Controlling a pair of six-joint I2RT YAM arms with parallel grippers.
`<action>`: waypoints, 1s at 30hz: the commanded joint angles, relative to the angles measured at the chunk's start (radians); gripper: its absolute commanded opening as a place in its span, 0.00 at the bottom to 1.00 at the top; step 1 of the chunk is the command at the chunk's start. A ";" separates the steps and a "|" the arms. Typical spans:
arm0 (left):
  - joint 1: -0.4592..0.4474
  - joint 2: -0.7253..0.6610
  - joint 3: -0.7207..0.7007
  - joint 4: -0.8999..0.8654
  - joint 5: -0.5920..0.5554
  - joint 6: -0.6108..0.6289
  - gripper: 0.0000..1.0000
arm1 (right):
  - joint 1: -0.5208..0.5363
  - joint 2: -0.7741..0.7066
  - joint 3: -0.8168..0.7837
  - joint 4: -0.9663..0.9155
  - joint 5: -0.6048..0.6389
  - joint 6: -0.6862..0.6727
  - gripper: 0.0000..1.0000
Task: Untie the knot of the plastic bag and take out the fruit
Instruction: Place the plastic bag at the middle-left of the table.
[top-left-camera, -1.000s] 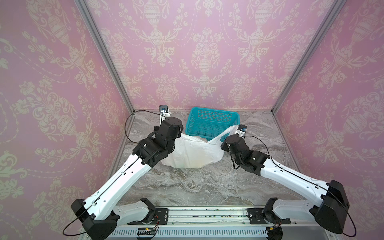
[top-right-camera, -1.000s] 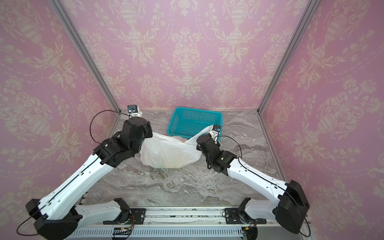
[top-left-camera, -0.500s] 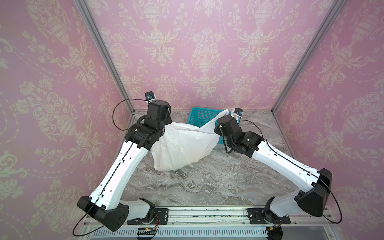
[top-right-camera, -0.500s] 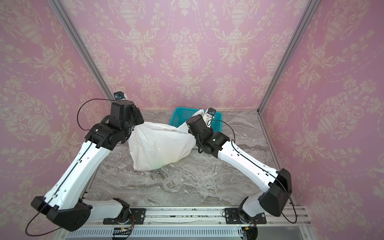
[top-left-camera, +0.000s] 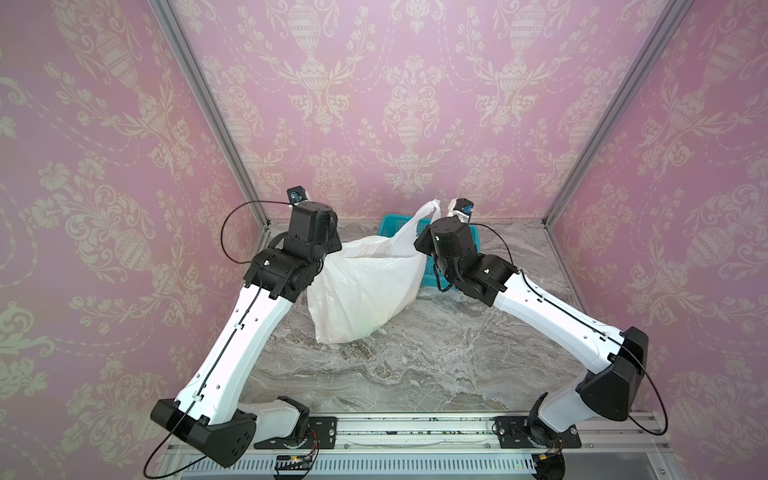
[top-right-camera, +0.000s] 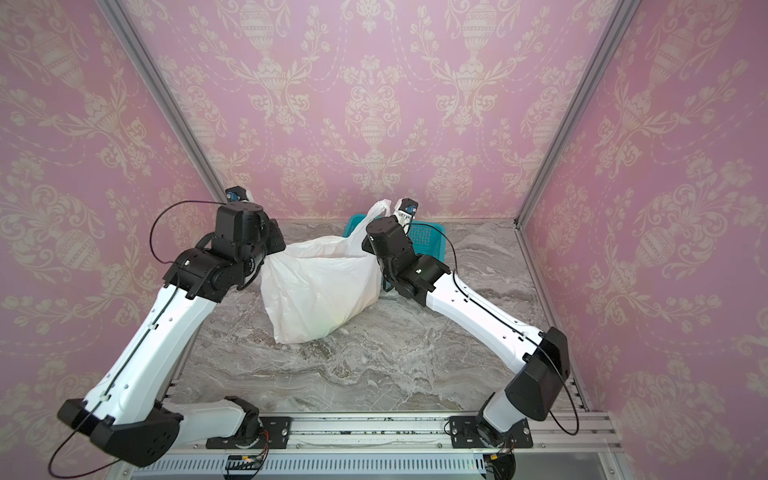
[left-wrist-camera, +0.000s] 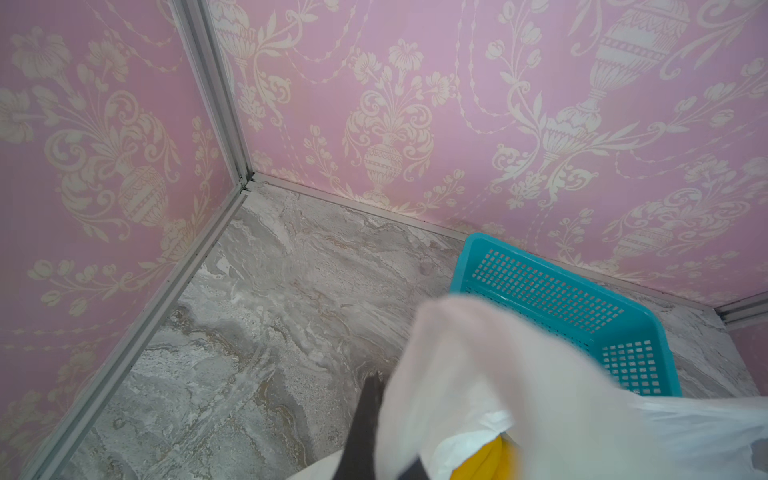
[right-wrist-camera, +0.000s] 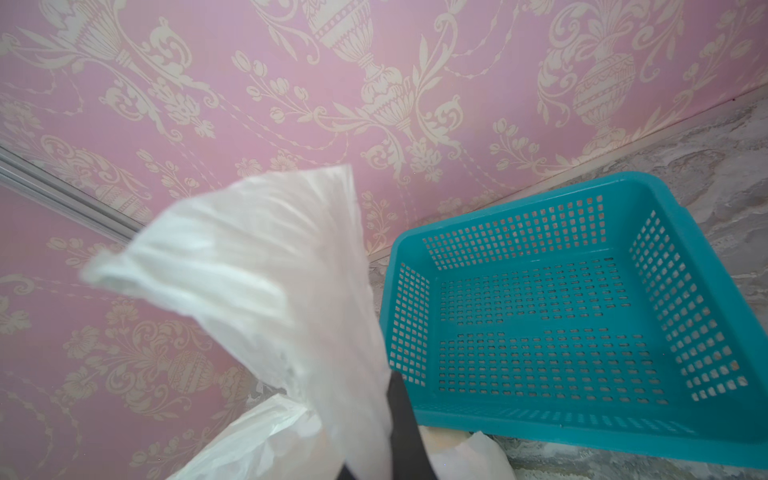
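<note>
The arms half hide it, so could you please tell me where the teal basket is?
In both top views the teal basket sits at the back of the table by the rear wall, behind the plastic bag and right arm.

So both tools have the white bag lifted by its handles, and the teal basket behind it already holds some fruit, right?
Not quite. The teal basket is empty, as the right wrist view shows; the fruit is inside the plastic bag. The rest is right.

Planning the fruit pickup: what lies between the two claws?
The plastic bag, stretched between left claw and right claw, each gripping it; shown in both top views.
</note>
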 joint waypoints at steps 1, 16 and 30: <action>0.006 -0.090 -0.139 0.010 0.119 -0.075 0.00 | -0.008 -0.061 -0.108 0.007 0.027 0.045 0.00; 0.006 0.105 0.294 -0.354 0.183 0.095 0.89 | -0.009 -0.300 -0.309 -0.094 0.006 0.122 0.66; 0.006 -0.005 0.297 0.030 0.089 0.366 0.99 | -0.010 -0.618 -0.469 -0.247 -0.040 0.087 0.90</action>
